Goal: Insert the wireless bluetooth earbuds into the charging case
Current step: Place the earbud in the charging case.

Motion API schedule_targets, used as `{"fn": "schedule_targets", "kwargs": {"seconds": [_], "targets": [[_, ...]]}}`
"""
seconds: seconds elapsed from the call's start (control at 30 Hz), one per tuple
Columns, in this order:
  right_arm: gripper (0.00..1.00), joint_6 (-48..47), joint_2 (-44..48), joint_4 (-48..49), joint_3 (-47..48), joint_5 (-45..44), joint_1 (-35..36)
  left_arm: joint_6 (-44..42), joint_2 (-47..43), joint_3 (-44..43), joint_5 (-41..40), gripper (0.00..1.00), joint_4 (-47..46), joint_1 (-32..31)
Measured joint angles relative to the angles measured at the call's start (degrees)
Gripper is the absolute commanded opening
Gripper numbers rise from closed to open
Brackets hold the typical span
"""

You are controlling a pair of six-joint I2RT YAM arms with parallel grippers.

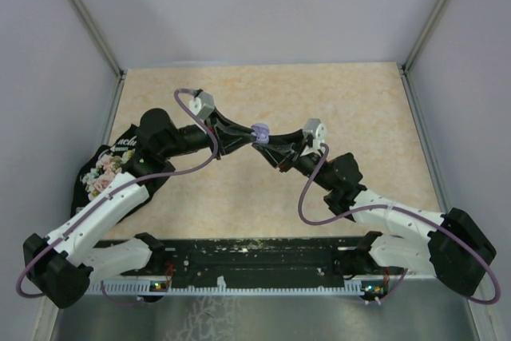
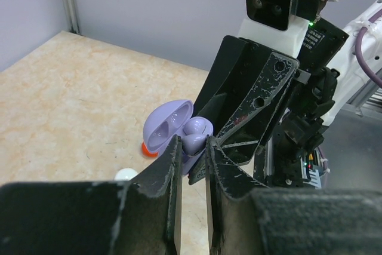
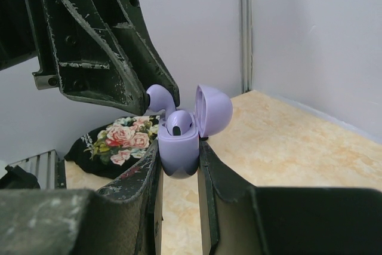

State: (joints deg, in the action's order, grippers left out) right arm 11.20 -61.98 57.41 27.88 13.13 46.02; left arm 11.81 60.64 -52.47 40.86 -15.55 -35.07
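Note:
My right gripper is shut on the body of a lilac charging case and holds it above the table with its lid open. One lilac earbud sits in the case. My left gripper is shut on a second lilac earbud, right at the case's open top; it also shows in the right wrist view. In the top view both grippers meet at the case over the middle of the table.
A small red piece and a small white piece lie on the table below the case, both partly hidden. A black floral pouch lies at the left edge and also shows in the right wrist view. Grey walls enclose the table.

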Motion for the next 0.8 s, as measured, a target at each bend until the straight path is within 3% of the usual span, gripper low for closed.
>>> {"fn": "schedule_targets", "kwargs": {"seconds": [0.2, 0.5, 0.8], "targets": [[0.0, 0.0, 0.0, 0.0, 0.0, 0.0, 0.0, -1.4, 0.0, 0.0, 0.1, 0.41, 0.6, -0.2], [0.0, -0.7, 0.0, -1.1, 0.0, -0.9, 0.0, -1.6, -0.8, -0.5, -2.6, 0.66, 4.5, -0.6], [0.0, -1.4, 0.2, 0.3, 0.3, -2.1, 0.0, 1.4, -4.5, -4.0, -12.4, 0.77, 15.2, -0.6]]}}
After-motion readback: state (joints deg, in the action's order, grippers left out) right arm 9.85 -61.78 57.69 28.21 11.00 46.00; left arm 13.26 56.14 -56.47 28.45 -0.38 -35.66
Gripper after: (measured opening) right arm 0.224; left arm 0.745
